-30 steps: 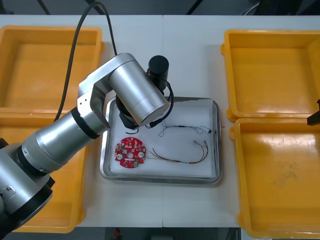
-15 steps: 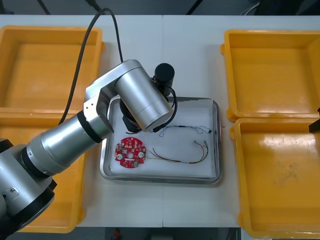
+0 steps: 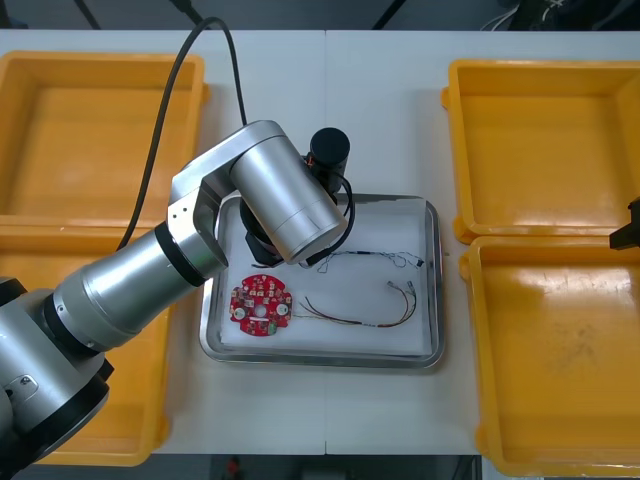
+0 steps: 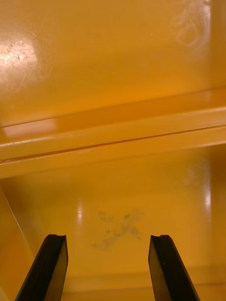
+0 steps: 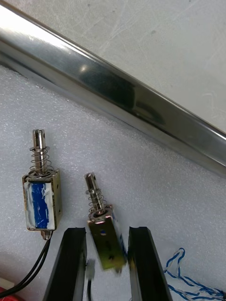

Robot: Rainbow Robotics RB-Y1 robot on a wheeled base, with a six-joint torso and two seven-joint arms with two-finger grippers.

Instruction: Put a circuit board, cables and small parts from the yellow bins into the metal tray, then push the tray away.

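My left gripper is low over the white-lined metal tray, close to its far rim, and is open around a small metal part that touches the lining. A second small metal part with a blue label lies just beside the fingers. In the front view the left arm covers that corner. A red circuit board, a red and yellow cable and a twisted blue and white cable lie in the tray. My right gripper hangs open over a right yellow bin.
Two yellow bins flank the tray on the left and two on the right; the right ones look bare inside. A strip of light table runs beyond the tray's far rim.
The left arm shifted a little to the right over the tray's far left corner between one second and half a second ago, then held still. The tray's contents have not moved.
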